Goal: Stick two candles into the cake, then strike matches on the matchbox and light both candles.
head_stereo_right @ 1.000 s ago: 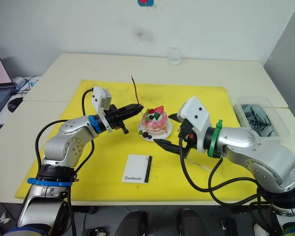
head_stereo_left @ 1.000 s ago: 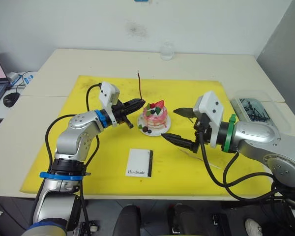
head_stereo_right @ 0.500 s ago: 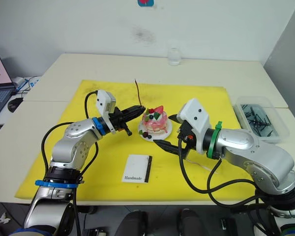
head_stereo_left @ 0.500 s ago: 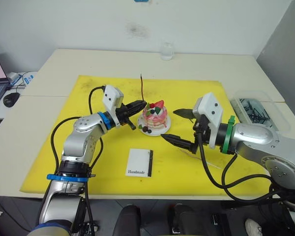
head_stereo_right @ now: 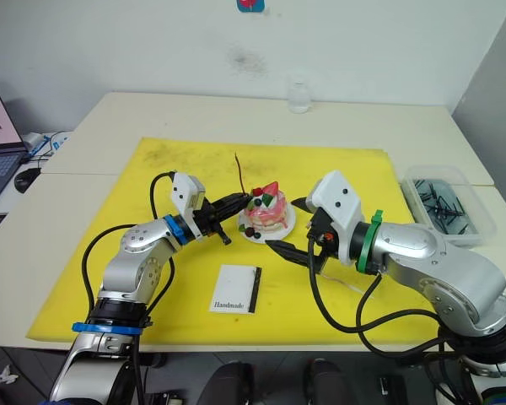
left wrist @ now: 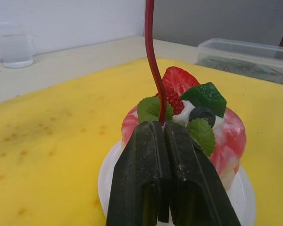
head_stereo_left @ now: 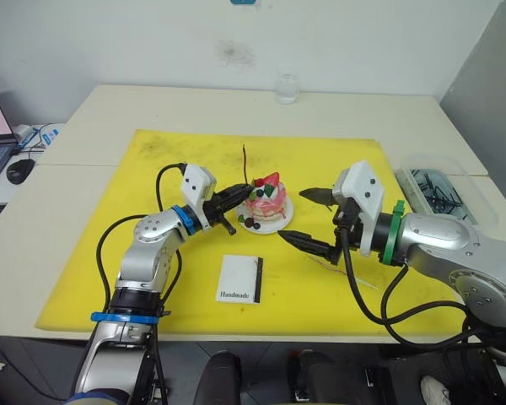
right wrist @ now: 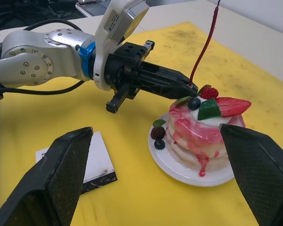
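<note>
The pink cake (head_stereo_left: 266, 202) with a strawberry sits on a small white plate (head_stereo_left: 280, 221) in the middle of the yellow mat. My left gripper (head_stereo_left: 246, 187) is shut on the lower end of one candle (head_stereo_left: 245, 164), a thin reddish stick held upright at the cake's top left edge (left wrist: 152, 61). Whether its tip is in the frosting I cannot tell. My right gripper (head_stereo_left: 292, 214) is open just right of the plate, holding nothing. The white matchbox (head_stereo_left: 239, 279) lies flat on the mat in front of the cake. Dark matches lie in a clear box (head_stereo_left: 434, 187) at the right.
The yellow mat (head_stereo_left: 152, 253) covers the table's middle. A glass (head_stereo_left: 286, 87) stands at the back. A thin pale stick (head_stereo_left: 358, 281) lies on the mat under my right arm. A laptop and mouse (head_stereo_left: 18, 170) sit at the far left.
My left gripper has moved right and down with the candle, from beside the cake to its top left edge. The right arm has barely moved.
</note>
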Controlling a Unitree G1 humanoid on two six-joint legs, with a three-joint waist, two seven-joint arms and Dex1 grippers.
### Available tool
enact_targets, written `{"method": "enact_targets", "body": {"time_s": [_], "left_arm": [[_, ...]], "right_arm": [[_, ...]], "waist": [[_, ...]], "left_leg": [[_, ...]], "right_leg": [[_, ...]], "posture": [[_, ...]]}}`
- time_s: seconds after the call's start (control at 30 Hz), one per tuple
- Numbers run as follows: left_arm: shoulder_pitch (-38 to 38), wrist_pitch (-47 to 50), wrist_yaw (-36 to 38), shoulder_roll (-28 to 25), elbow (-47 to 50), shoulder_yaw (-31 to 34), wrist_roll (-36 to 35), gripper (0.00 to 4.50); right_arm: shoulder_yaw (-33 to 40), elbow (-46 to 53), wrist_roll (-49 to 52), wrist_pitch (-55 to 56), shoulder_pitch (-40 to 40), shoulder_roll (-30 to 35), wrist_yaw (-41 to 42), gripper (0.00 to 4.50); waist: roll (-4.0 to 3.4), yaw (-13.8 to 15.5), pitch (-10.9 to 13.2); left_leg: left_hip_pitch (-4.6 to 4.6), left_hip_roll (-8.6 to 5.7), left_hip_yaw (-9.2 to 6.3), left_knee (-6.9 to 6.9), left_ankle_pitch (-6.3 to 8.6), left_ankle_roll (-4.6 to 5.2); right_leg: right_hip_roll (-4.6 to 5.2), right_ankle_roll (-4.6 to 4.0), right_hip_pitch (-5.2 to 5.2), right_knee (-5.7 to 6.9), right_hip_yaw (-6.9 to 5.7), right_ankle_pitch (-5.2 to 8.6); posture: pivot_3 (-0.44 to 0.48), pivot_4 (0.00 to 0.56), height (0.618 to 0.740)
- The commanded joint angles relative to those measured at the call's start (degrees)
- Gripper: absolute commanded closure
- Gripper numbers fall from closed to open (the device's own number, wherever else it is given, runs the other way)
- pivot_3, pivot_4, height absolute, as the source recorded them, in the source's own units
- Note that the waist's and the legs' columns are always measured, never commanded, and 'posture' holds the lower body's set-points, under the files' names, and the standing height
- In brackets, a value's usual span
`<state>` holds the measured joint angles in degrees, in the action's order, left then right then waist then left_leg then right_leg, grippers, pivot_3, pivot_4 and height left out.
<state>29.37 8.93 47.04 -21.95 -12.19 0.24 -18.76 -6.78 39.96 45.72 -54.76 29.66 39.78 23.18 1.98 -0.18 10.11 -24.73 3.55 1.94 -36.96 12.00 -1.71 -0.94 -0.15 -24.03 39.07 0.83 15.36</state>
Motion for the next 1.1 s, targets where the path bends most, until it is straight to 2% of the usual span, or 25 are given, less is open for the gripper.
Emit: {"method": "enact_targets", "body": {"time_s": [0.03, 0.23, 0.3, 0.37, 0.6, 0.73, 0.87, 1.1], "left_arm": [[-0.88, -0.62, -0.01, 0.68, -1.20, -1.03, 1.34, 4.50], [-0.03, 1.49, -1.55, 1.65, -0.03, 0.26, 0.18, 4.50], [0.29, 2.09, -2.52, 1.40, 0.05, 1.30, -0.15, 3.86], [0.43, 1.83, -2.65, 0.97, 0.23, 1.94, -0.22, 3.41], [0.42, 3.01, -4.80, 0.14, 3.01, 4.53, -1.14, 1.14], [0.39, 4.17, -7.02, -0.09, 5.44, 6.82, -2.08, 0.01], [-0.44, 6.96, -8.16, -1.93, 10.24, 9.27, -3.72, 0.01], [-10.78, 17.50, -3.98, -11.77, 23.61, 12.16, -9.36, 0.01]], "right_arm": [[2.00, 2.34, -0.40, -0.12, -0.33, 0.14, -0.12, 0.01], [2.29, 2.64, -0.78, -0.24, -0.88, 0.13, -0.11, 0.01], [2.30, 2.49, -1.10, -0.18, -0.98, -0.06, -0.09, 0.00], [2.23, 2.27, -1.43, -0.07, -0.99, -0.18, 0.01, 0.00], [2.49, 1.31, -2.57, 0.28, -0.84, -1.04, 0.35, 0.00], [2.53, 0.54, -3.34, 0.81, -0.36, -2.18, 0.37, 0.00], [2.83, -0.28, -4.89, 2.00, 0.34, -3.46, 0.51, 0.00], [8.62, 1.51, -4.36, 3.73, -3.75, -0.36, 2.97, 0.00]], "waist": [[0.00, 0.00, -0.01], [0.01, 0.00, -0.03], [0.01, -0.01, -0.03], [0.01, -0.01, -0.03], [0.01, -0.01, -0.03], [0.01, -0.01, -0.03], [0.01, -0.04, -0.03], [0.01, -0.39, -0.03]], "left_leg": [[0.00, 0.00, 0.00, 0.00, 0.00, 0.00], [0.02, -0.01, 0.00, -0.03, 0.00, 0.00], [0.02, -0.01, -0.01, -0.04, 0.00, 0.00], [0.03, -0.02, 0.00, -0.05, 0.00, 0.01], [0.02, -0.01, -0.01, -0.03, -0.01, 0.01], [0.02, 0.00, -0.02, -0.03, 0.00, 0.01], [0.02, 0.00, -0.02, -0.03, 0.00, 0.01], [0.02, 0.10, -0.06, 0.02, 0.00, 0.00]], "right_leg": [[0.00, 0.01, 0.00, 0.00, 0.00, 0.00], [0.00, 0.06, 0.04, 0.00, 0.01, -0.03], [0.00, 0.09, 0.05, 0.00, 0.02, -0.05], [0.00, 0.10, 0.04, 0.00, 0.02, -0.06], [-0.01, 0.11, 0.02, -0.01, 0.03, -0.06], [-0.01, 0.11, 0.02, -0.01, 0.03, -0.06], [-0.01, 0.11, 0.02, -0.01, 0.03, -0.07], [0.04, 0.10, -0.01, -0.03, 0.07, -0.05]], "posture": [[0.000, 0.150, 0.740], [0.000, 0.150, 0.740], [0.000, 0.150, 0.740], [0.000, 0.150, 0.740], [0.000, 0.150, 0.740], [0.000, 0.150, 0.740], [0.000, 0.150, 0.740], [0.000, 0.150, 0.740]]}}
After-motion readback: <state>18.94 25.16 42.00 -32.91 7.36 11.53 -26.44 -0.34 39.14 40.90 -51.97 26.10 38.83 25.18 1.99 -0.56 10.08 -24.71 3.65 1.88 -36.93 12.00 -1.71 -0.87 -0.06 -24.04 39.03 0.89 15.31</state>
